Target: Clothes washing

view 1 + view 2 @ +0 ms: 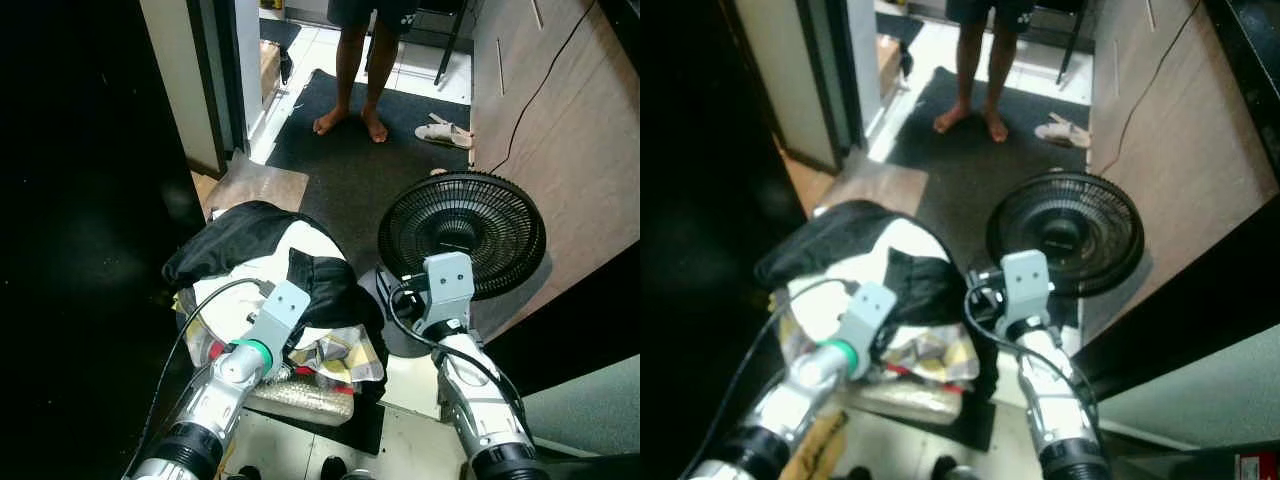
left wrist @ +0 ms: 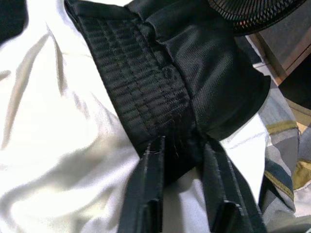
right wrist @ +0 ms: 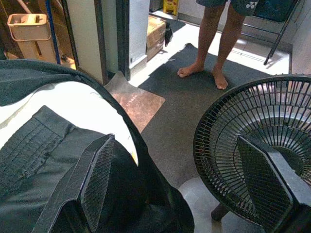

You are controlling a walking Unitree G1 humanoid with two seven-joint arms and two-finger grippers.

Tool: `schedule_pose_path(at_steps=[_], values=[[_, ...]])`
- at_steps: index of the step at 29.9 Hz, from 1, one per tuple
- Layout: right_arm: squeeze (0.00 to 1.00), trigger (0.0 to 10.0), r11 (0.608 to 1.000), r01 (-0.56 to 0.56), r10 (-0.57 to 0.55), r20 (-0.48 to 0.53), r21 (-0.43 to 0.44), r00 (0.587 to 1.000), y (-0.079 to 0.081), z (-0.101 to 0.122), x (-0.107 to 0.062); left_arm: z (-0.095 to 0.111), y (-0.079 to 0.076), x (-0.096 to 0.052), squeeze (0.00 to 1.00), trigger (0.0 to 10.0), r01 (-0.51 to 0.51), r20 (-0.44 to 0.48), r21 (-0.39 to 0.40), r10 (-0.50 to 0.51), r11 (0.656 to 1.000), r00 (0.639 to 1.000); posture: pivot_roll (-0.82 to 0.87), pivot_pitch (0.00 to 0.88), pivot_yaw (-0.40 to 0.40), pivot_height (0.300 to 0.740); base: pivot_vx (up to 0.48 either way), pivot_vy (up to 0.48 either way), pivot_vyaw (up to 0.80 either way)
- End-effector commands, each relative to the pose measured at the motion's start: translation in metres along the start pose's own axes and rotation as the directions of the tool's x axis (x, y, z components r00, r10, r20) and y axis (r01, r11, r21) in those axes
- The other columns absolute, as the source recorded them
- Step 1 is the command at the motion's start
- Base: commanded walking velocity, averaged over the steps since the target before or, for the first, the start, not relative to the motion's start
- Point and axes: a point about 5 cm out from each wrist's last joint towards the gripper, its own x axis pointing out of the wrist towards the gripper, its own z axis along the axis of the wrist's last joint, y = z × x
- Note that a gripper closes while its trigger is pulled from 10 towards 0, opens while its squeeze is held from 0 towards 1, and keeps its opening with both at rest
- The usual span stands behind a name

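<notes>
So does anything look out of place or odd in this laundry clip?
Mainly the floor fan: it stands right beside the heaped laundry pile, close to the open right gripper. A pair of sandals lies loose on the dark mat near a person's bare feet. The left gripper is partly open over the black garment.

My left gripper (image 2: 177, 160) has its jaws parted at the black waistband (image 2: 146, 92), so the heaped clothes (image 1: 270, 300) crowd everything under and around them. Just beyond my right gripper (image 3: 182, 189), whose jaws stand wide apart, the black fan (image 1: 462, 232) blocks one side and the clothes pile the other. Between them dark mat (image 1: 350, 180) lies open, until a person's bare feet (image 1: 350, 122).
</notes>
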Motion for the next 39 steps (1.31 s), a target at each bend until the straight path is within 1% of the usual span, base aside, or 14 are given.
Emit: schedule_pose_path(at_steps=[1,5,12,13,14,16,18,22,26,30,33,34,36,39], values=[[0.00,10.0,1.000,0.001,0.000,-0.049,0.005,0.999,0.001,-0.011,-0.005,-0.010,-0.003,-0.003,0.00,0.0,0.000,-0.026,-0.008,-0.001,1.000,1.000,-0.01,0.286,0.011,0.740,0.000,0.000,0.00],[0.00,10.0,1.000,0.004,-0.003,-0.051,0.008,0.999,0.001,-0.011,-0.005,-0.007,-0.002,-0.002,0.00,0.0,-0.007,-0.006,-0.013,0.007,1.000,1.000,-0.01,0.284,0.013,0.740,0.000,0.000,0.00],[0.00,10.0,1.000,0.005,-0.004,-0.048,0.013,0.999,0.003,-0.011,-0.006,0.017,0.006,-0.006,0.00,0.0,-0.048,0.124,-0.024,0.050,0.999,0.991,-0.01,0.273,0.027,0.740,0.000,0.000,0.00],[0.00,10.0,1.000,0.007,-0.006,-0.038,0.019,0.999,0.004,-0.009,-0.006,0.038,0.010,-0.014,0.00,10.0,-0.062,0.232,0.007,0.058,0.998,0.971,0.00,0.260,0.040,0.740,0.000,0.000,0.00],[0.00,10.0,1.000,0.007,-0.006,-0.038,0.019,0.999,0.004,-0.009,-0.006,0.038,0.010,-0.014,0.00,10.0,-0.062,0.232,0.007,0.058,0.998,0.971,0.00,0.260,0.040,0.740,0.000,0.000,0.00],[0.00,10.0,1.000,0.013,-0.012,-0.024,0.029,1.000,0.005,-0.007,-0.004,0.063,0.013,-0.030,0.00,10.0,-0.068,0.347,0.036,0.051,0.997,0.936,0.01,0.254,0.046,0.740,0.000,0.000,0.00],[0.00,10.0,0.999,0.015,-0.014,-0.018,0.033,1.000,0.006,-0.006,-0.004,0.071,0.016,-0.037,0.00,10.0,-0.077,0.381,0.052,0.051,0.996,0.923,0.01,0.248,0.050,0.740,0.000,0.000,0.00],[0.00,10.0,0.999,0.019,-0.018,-0.011,0.041,1.000,0.007,-0.005,-0.002,0.083,0.023,-0.049,0.00,10.0,-0.109,0.427,0.045,0.079,0.993,0.901,0.03,0.227,0.057,0.740,0.000,0.000,0.00],[0.00,10.0,0.999,0.019,-0.019,-0.008,0.046,1.000,0.008,-0.005,0.000,0.089,0.020,-0.054,0.00,10.0,-0.082,0.438,0.043,0.055,0.996,0.897,0.04,0.214,0.057,0.740,0.000,0.000,0.00],[0.00,10.0,0.999,0.016,-0.015,-0.008,0.049,1.000,0.010,-0.005,0.001,0.078,0.006,-0.053,0.00,10.0,-0.032,0.376,0.099,-0.008,0.995,0.927,0.04,0.212,0.056,0.740,0.000,0.000,0.00],[0.00,10.0,0.999,0.006,-0.005,-0.007,0.051,1.000,0.014,-0.005,0.001,0.058,-0.004,-0.048,0.00,10.0,-0.004,0.291,0.098,-0.025,0.995,0.957,0.03,0.213,0.054,0.740,0.000,0.000,0.00],[0.00,10.0,0.999,0.006,-0.005,-0.007,0.051,1.000,0.014,-0.005,0.001,0.058,-0.004,-0.048,0.00,10.0,-0.004,0.291,0.098,-0.025,0.995,0.957,0.03,0.213,0.054,0.740,0.000,0.000,0.00],[0.00,10.0,0.998,-0.016,0.017,-0.013,0.053,1.000,0.018,-0.006,-0.001,0.038,-0.008,-0.043,0.00,10.0,-0.014,0.211,0.081,-0.003,0.997,0.977,0.02,0.217,0.050,0.740,0.000,0.000,0.00],[0.00,10.0,0.998,-0.042,0.043,-0.023,0.050,0.999,0.021,-0.008,-0.003,0.030,-0.009,-0.041,0.00,10.0,-0.030,0.174,0.070,0.017,0.997,0.985,0.01,0.221,0.048,0.740,0.000,0.000,0.00]])
